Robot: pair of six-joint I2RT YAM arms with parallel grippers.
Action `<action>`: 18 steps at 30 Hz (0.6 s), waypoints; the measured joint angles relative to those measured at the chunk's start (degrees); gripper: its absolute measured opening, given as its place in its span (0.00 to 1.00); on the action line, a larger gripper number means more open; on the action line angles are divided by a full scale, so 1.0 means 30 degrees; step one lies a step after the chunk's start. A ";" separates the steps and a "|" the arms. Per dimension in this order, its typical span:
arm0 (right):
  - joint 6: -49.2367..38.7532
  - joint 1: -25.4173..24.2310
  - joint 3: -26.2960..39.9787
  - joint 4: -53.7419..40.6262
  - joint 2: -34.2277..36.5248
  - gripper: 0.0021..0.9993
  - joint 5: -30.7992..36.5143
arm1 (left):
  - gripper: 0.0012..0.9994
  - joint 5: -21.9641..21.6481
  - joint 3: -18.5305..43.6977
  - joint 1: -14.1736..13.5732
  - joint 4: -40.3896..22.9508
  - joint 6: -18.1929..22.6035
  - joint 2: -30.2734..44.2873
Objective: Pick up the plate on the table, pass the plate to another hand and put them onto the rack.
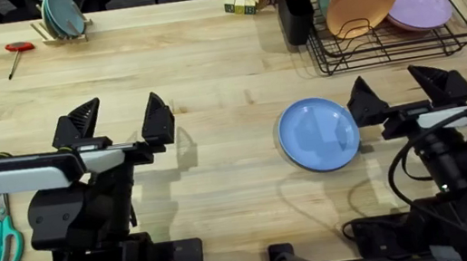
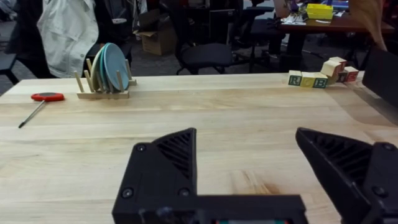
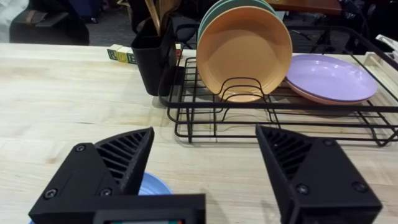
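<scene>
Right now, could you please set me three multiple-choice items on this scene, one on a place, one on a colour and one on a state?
1. Where does the plate lie?
A. flat on the table, beside the right gripper
B. upright in the rack
C. in the wooden stand

2. What colour is the bowl standing upright at the front of the rack?
A. lilac
B. orange
C. red

3. How does the left gripper stand?
A. shut on the plate
B. shut on the scissors
C. open, holding nothing

Key: 1 A, the overhead view shows it flat on the wood; 2 B, the right wrist view shows it orange; 3 C, its fingers stand apart with nothing between.
</scene>
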 joint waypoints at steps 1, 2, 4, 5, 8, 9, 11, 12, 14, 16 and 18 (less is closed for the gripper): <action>0.0000 0.0000 0.0000 0.0000 0.0000 1.00 0.0000 | 0.99 0.0000 0.0000 0.0000 0.0000 0.0000 0.0000; 0.0015 0.0000 0.0000 0.0000 0.0000 1.00 0.0000 | 0.99 0.0000 0.0000 0.0000 -0.0029 0.0022 0.0007; 0.0015 0.0000 0.0000 -0.0065 0.0000 1.00 0.0000 | 0.99 0.0000 0.0000 0.0000 -0.0029 0.0022 0.0000; 0.0015 0.0000 0.0000 -0.0095 0.0000 1.00 0.0000 | 0.99 0.0000 0.0000 0.0000 -0.0029 0.0022 0.0007; 0.0007 0.0000 0.0007 -0.0109 0.0000 1.00 0.0000 | 0.99 0.0000 0.0000 0.0000 -0.0029 0.0022 0.0007; 0.0015 0.0000 0.0007 -0.0109 0.0000 1.00 0.0000 | 0.99 0.0000 0.0000 0.0000 -0.0029 0.0022 0.0007; 0.0015 0.0000 0.0007 -0.0102 0.0000 1.00 0.0000 | 0.99 0.0000 0.0000 0.0000 -0.0029 0.0022 0.0007; 0.0015 0.0000 0.0007 -0.0109 0.0000 1.00 0.0000 | 0.99 0.0000 0.0000 0.0000 -0.0029 0.0022 0.0001; -0.0056 0.0000 0.0007 -0.0109 0.0000 1.00 0.0066 | 0.99 0.0000 0.0000 0.0000 -0.0017 0.0022 0.0007; -0.0178 0.0000 0.0007 -0.0070 0.0000 1.00 0.0294 | 0.99 0.0000 0.0000 0.0000 0.0036 0.0022 0.0005; -0.0255 0.0000 0.0014 -0.0094 0.0000 1.00 0.0494 | 0.99 0.0000 0.0000 0.0000 -0.0013 0.0022 0.0000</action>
